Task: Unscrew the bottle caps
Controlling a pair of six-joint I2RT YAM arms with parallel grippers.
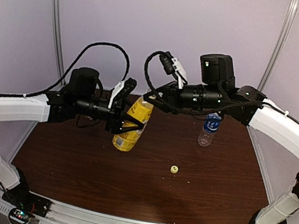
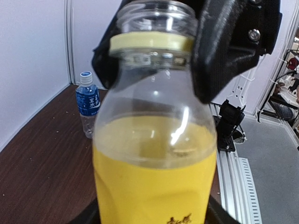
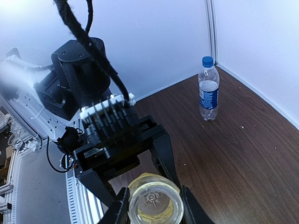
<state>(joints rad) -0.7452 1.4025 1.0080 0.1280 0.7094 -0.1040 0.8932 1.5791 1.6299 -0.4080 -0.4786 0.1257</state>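
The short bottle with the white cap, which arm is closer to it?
Right. The right arm crosses just over the short bottle; the left arm is across the table, gripping the yellow bottle.

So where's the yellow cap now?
Top view: the yellow cap lies loose on the table, right of the yellow bottle and in front of the clear bottle.

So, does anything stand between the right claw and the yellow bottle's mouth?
Nothing visible does. The right claw sits around the open mouth of the yellow bottle, which the left claw holds tilted. The yellow cap lies on the table.
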